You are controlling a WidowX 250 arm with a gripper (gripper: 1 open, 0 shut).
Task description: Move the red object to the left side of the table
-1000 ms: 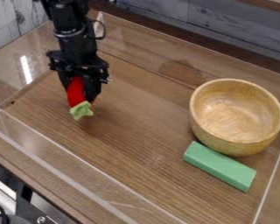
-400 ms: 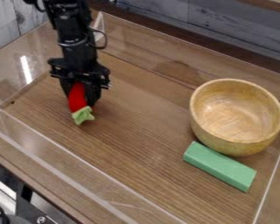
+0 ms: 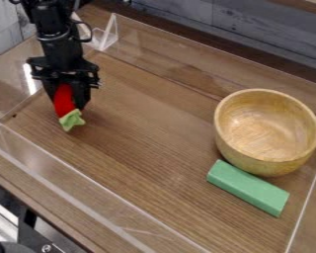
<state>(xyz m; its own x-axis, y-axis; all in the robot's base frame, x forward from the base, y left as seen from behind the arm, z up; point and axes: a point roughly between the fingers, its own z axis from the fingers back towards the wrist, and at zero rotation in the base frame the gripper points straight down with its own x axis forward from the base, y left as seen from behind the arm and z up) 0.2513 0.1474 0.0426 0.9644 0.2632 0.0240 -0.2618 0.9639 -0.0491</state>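
The red object (image 3: 66, 103), a small strawberry-like toy with a light green leafy tip, hangs tip-down between the fingers of my black gripper (image 3: 66, 99), which is shut on it. The gripper points straight down over the left part of the brown wood-grain table (image 3: 161, 168). The green tip sits at or just above the tabletop; I cannot tell whether it touches. The upper part of the toy is hidden by the fingers.
A wooden bowl (image 3: 267, 130) stands at the right, with a flat green block (image 3: 248, 187) in front of it. Low clear acrylic walls (image 3: 16, 104) edge the table, close to the left of the gripper.
The gripper has carried the red object to the left and slightly higher in the picture, nearer the left wall. The bowl and green block have not moved.
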